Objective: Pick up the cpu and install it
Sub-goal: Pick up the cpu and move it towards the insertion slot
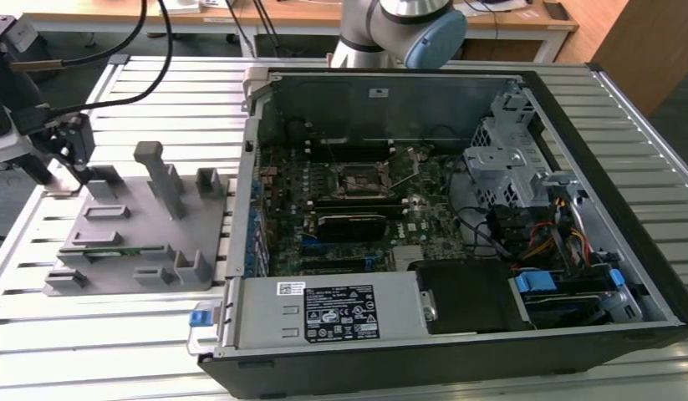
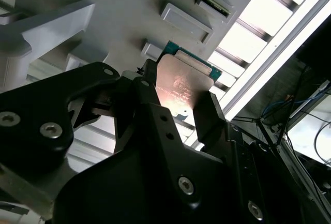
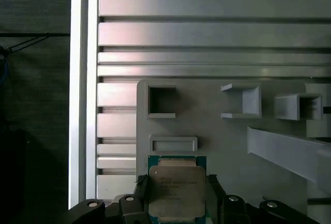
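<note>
The cpu (image 3: 176, 185) is a flat square chip with a silvery top and a green rim. It sits between the two black fingers of my gripper (image 3: 177, 199), which press on its opposite edges. The second wrist view shows the cpu (image 2: 183, 81) gripped the same way by my gripper (image 2: 181, 107), just over the grey fixture block (image 2: 129, 6). In the exterior view my gripper (image 1: 70, 171) hangs at the far left corner of the fixture block (image 1: 143, 242). The black-framed motherboard socket (image 1: 355, 177) lies inside the open computer case (image 1: 611, 276), well to the exterior view's right of the gripper.
Upright posts (image 1: 163, 180) rise from the fixture block close to the gripper. The case wall (image 1: 252, 150) stands between fixture and motherboard. Cables (image 1: 120, 67) trail from the arm across the slatted aluminium table (image 1: 99, 351). The arm's base (image 1: 394, 33) is behind the case.
</note>
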Motion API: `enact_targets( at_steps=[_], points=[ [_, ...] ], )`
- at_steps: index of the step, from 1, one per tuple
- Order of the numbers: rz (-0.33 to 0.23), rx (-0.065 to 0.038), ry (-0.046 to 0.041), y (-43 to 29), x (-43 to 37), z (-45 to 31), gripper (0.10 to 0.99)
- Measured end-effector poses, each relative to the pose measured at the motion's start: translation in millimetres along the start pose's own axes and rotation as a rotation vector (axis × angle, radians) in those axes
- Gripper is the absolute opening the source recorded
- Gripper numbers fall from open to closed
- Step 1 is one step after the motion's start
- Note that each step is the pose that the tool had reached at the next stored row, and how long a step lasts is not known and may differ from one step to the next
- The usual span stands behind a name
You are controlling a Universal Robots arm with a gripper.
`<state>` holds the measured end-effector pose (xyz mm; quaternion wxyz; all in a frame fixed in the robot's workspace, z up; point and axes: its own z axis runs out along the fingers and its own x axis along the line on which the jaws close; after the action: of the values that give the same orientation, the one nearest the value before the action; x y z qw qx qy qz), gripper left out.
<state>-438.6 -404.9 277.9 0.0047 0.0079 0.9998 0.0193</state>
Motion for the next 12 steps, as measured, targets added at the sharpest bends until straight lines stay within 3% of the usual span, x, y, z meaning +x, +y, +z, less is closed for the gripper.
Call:
enact_targets(
  at_steps=[12],
  points=[
    [0.000,0.000,0.0001,0.4,0.0,-7.5,0.525]
  ],
)
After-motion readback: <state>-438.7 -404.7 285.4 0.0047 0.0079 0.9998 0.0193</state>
